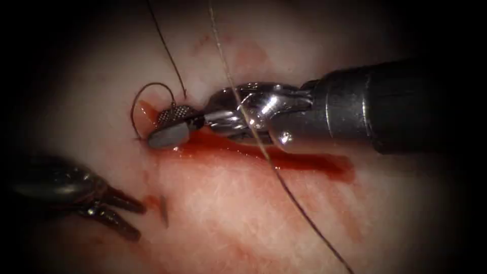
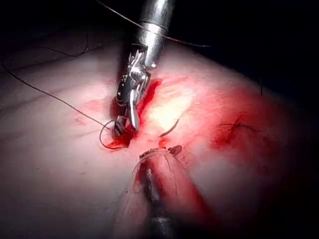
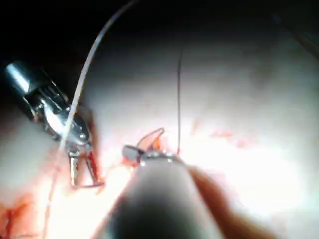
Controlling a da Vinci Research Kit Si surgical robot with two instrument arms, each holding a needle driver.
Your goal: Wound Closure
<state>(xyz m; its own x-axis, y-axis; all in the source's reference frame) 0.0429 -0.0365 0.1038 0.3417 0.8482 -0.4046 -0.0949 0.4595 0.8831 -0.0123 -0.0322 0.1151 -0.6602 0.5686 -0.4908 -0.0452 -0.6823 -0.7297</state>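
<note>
Gaping left pincer (image 1: 139, 221) empty | needle (image 1: 164, 210) half-buried in tissue (image 1: 228, 203) | right pincer (image 1: 160, 128) unclear

- It was a surgical training lab: cut tissue (image 1: 243, 213) wet with red fluid (image 1: 304, 163).
- Suture thread (image 1: 284, 187) and a wristed right tool (image 1: 170, 127) lay over it.

Your right tool (image 1: 170, 127) reaches in from the right along the cut (image 1: 284, 160), its tip at the cut's left end, just beside the loop of thread arching over the tissue (image 1: 243, 213). Your left tool (image 1: 124, 215) sits well below-left, apart. Thread (image 1: 264, 152) crosses over the right tool.
</note>
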